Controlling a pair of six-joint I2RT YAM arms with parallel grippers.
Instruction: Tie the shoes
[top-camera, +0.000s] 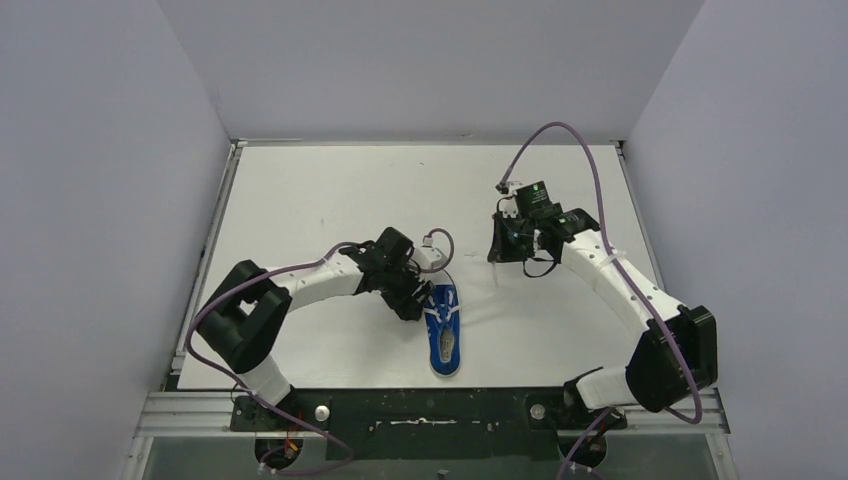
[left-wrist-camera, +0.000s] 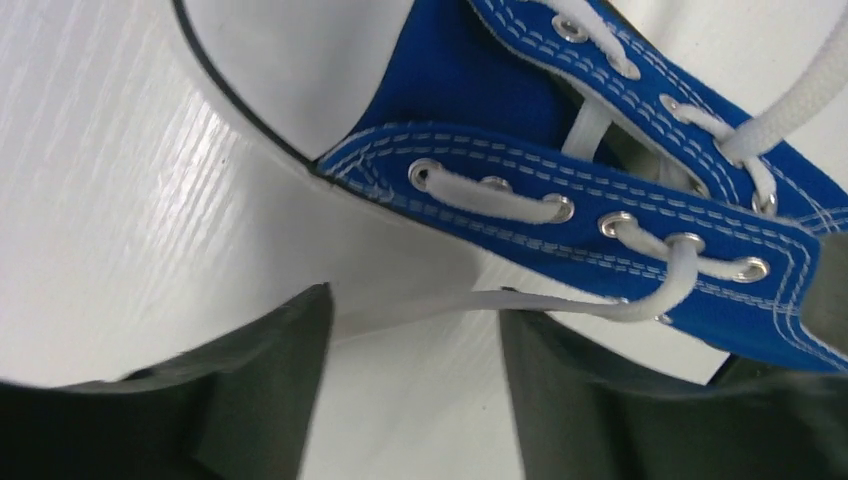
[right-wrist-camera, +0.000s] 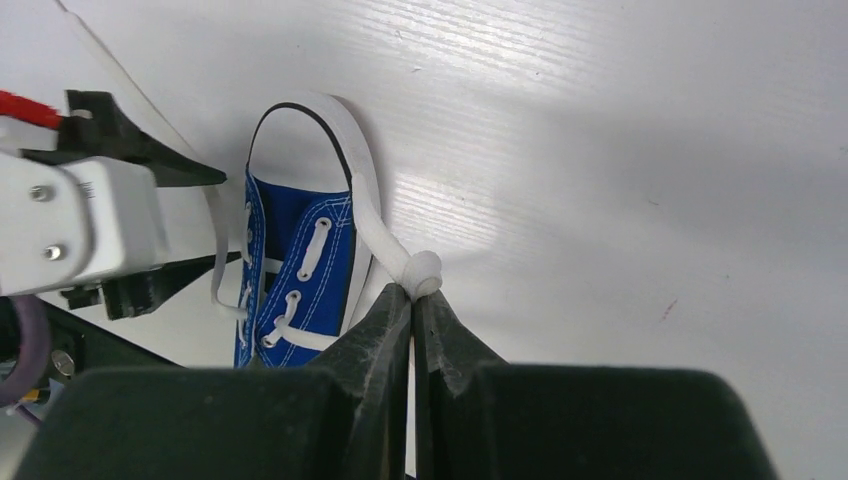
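Where the two arms reach toward each other, I log the following.

Item one: sneaker (top-camera: 445, 340). It is blue with white laces and a white sole rim. It lies flat on the table (top-camera: 330, 190), close to the near edge and between the two bases. The grey insole shows at the end nearer the bases.

Item two: left gripper (left-wrist-camera: 412, 310). It sits low at the sneaker's left side, just beside an eyelet row. The jaws stand apart, and I see both dark fingers (left-wrist-camera: 250, 400) with bare table between them. One strand (left-wrist-camera: 560, 303) comes off an eyelet and crosses the gap by the fingertips. It lies slack and is not pinched. This gripper holds nothing.

Item three: right gripper (right-wrist-camera: 413, 300). In the top view it is well apart from the sneaker, to its right and farther up the table. The jaws are pressed together on the lace end (right-wrist-camera: 425, 272), which bunches into a small knob just past the fingertips. From there the lace runs back along the sneaker's side.

Item four: cable (top-camera: 560, 135). It is purple and arches over the right arm.
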